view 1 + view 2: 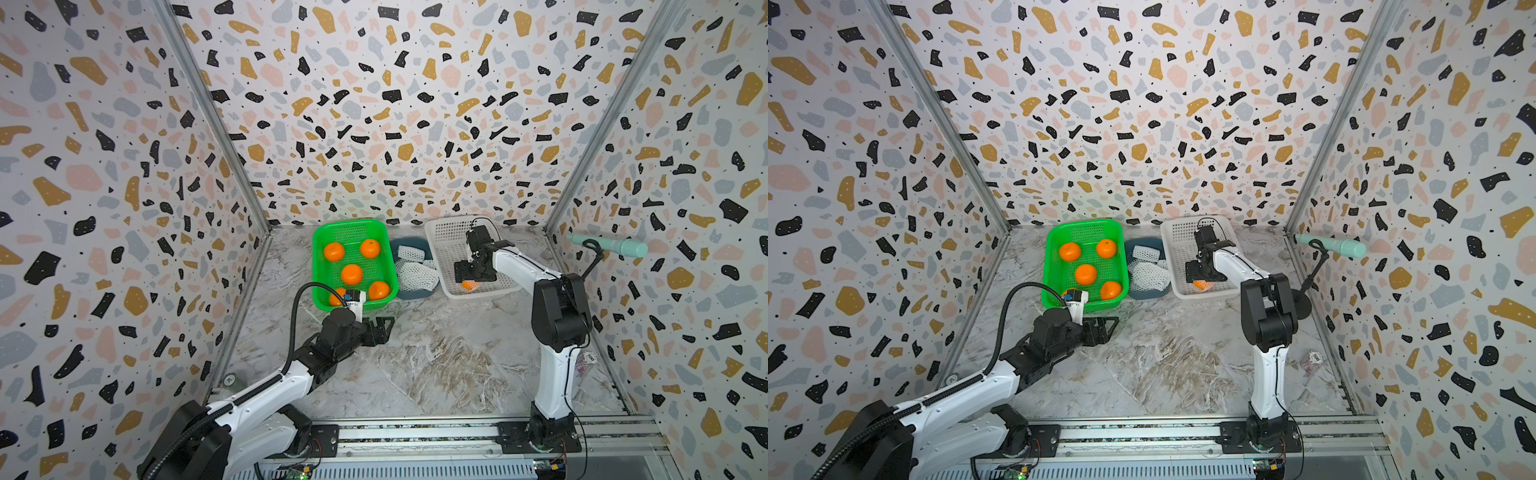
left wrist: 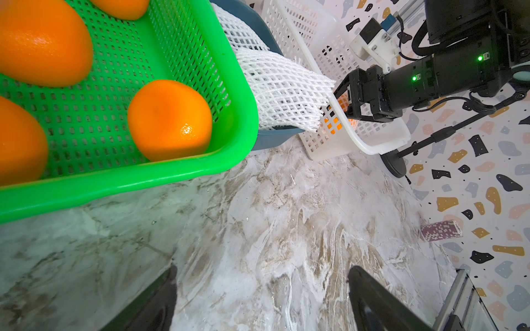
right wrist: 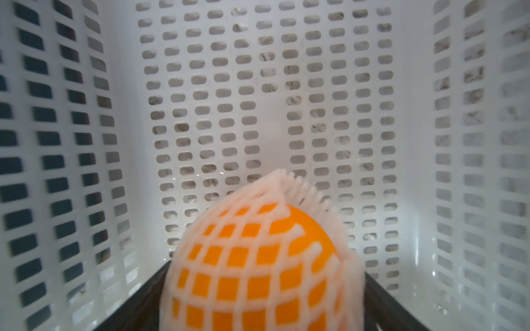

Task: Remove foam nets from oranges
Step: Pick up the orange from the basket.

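A marble-patterned tabletop point(image 1: 436, 357) sits enclosed by speckled terrazzo walls point(image 1: 104, 166), with two robot arms reaching in from the near edge. Three containers stand in a row at the far side. On the left, a bright green perforated plastic basket point(image 1: 351, 230) holds five bare, smooth orange fruits point(image 1: 351, 274). The near-left fruit is partly hidden behind the left arm's wrist camera point(image 1: 354, 297). In the middle, a small blue-grey tub point(image 1: 411, 294) is heaped with empty white foam mesh nets point(image 1: 415, 276). On the right, a white perforated plastic basket point(image 1: 446, 243) contains the sixth orange point(image 3: 258, 272), wrapped in white foam net, at the basket's near end. The right gripper point(image 1: 468, 279) reaches down into this basket. Its fingers are spread wide on either side of the wrapped fruit, with the net against both; whether they squeeze it cannot be told. The left gripper point(image 1: 384, 326) hovers above the table just on the near side of the green basket, its jaws spread apart and empty.
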{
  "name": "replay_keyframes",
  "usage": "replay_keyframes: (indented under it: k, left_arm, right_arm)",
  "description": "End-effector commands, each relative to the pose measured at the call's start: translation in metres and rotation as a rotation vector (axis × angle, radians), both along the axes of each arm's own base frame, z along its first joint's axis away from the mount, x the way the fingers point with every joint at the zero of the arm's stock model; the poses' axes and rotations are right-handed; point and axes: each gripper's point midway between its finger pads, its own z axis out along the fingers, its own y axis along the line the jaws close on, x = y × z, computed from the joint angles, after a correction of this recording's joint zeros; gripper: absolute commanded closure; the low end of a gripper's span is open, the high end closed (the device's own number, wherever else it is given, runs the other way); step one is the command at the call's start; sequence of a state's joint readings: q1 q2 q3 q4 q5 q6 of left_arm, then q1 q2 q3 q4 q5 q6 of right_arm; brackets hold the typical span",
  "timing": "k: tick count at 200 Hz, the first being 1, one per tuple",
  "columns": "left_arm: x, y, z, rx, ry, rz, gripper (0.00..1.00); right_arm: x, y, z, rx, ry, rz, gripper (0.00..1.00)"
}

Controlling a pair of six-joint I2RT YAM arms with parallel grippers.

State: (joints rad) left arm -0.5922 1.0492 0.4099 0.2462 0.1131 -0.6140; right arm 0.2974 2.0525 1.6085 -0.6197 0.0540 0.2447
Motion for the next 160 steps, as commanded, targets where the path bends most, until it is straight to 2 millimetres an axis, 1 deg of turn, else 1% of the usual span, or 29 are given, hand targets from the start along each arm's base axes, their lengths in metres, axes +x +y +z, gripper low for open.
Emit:
replay_keyframes:
  k: [1,53,99,112,160]
  left_arm:
    - [0.0,0.0,0.005,0.01,-0.018,-0.006,0.07]
    - [-0.001,0.0,0.005,0.012,-0.016,-0.006,0.07]
    - [-0.001,0.0,0.005,0.012,-0.018,-0.005,0.07]
    - [-0.001,0.0,0.006,0.01,-0.019,-0.004,0.07]
    - [-0.001,0.001,0.005,0.013,-0.017,-0.003,0.07]
  right_arm:
    - [0.003,0.0,0.002,-0.003,0.003,0.007,0.11]
    - [0.002,0.0,-0.006,-0.009,0.024,0.012,0.08]
    - [0.004,-0.002,-0.007,-0.009,0.021,0.007,0.06]
    - [0.005,-0.002,-0.005,-0.007,0.017,0.006,0.07]
    - [0.01,-0.001,0.003,0.001,-0.007,0.01,0.13]
